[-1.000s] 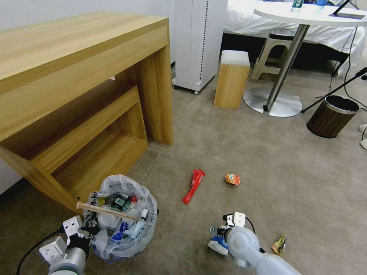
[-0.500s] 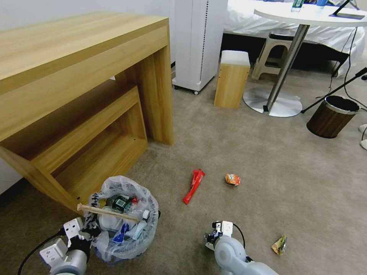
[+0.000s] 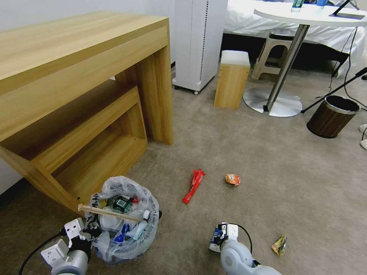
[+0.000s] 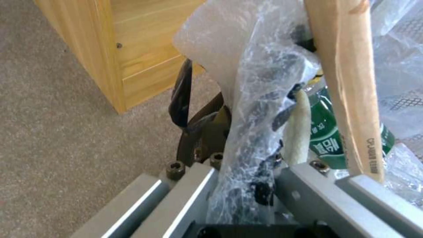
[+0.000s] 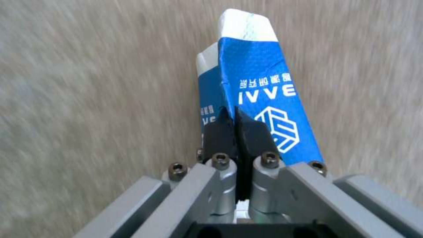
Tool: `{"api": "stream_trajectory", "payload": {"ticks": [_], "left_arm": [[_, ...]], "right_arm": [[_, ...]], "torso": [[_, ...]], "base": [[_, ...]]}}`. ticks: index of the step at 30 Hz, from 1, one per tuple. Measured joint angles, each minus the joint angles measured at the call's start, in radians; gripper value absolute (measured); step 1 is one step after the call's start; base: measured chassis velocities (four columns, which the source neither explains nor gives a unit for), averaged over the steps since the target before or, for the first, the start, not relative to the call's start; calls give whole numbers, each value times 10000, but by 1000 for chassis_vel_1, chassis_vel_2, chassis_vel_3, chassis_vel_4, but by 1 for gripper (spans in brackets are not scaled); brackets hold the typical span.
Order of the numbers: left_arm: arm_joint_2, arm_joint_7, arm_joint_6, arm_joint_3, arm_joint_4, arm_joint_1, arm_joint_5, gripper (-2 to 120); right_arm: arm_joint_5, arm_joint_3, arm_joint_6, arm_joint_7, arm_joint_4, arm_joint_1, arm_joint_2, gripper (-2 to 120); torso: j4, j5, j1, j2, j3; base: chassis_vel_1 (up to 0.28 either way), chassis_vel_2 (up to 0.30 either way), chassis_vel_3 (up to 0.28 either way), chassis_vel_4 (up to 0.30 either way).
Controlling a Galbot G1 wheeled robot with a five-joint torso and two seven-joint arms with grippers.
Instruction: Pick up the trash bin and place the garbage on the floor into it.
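Here the left gripper point(image 4: 247, 185) had its fingers closed on the rim and crinkled liner of the bin point(image 3: 122, 219), probably so the bin could be carried from one piece of litter to another; the bin sat low beside the wooden bench point(image 3: 76, 95), with a bottle point(image 4: 328, 138) and a stick point(image 3: 109, 212) inside; the right gripper point(image 5: 238, 132) had its fingers pinched tight on a blue-white carton point(image 5: 260, 96) just above the carpet point(image 3: 248, 152), well apart from the bin; a red wrapper point(image 3: 194, 186), an orange one point(image 3: 232, 179) and a yellowish scrap point(image 3: 280, 244) lay on the carpet; farther off stood a round table point(image 3: 306, 15) and a brown bin point(image 3: 332, 116).
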Motion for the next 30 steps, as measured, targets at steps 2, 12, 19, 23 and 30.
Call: {"api": "stream_trajectory", "payload": {"ticks": [2, 12, 19, 23, 30], "left_arm": [[0, 0, 0, -3, -7, 0, 2, 0], [-3, 1, 0, -31, -15, 28, 64, 0], [-26, 1, 12, -6, -76, 36, 95, 0], [-49, 2, 43, 10, -167, 113, 151, 0], [-147, 4, 199, 65, -528, 250, 281, 0]], "right_arm": [[-332, 29, 339, -391, 122, -39, -155, 0], [-2646, 815, 3363, -3253, 2013, -158, -1546, 0], [-3653, 753, 5502, -5593, 3101, 1057, -2564, 0], [-3310, -128, 5914, -6591, 3744, 2482, -3281, 0], [-885, -2892, 4483, -6056, 5312, 5734, -3541, 0]], "torso": [[-1, -2, 0, 0, 0], [-1, -2, 0, 0, 0], [0, -1, 0, 0, 0], [0, -3, 0, 0, 0], [1, -4, 1, 0, 1]], "base": [[0, 0, 0, 0], [0, 0, 0, 0], [0, 0, 0, 0], [0, 0, 0, 0], [0, 0, 0, 0]]}}
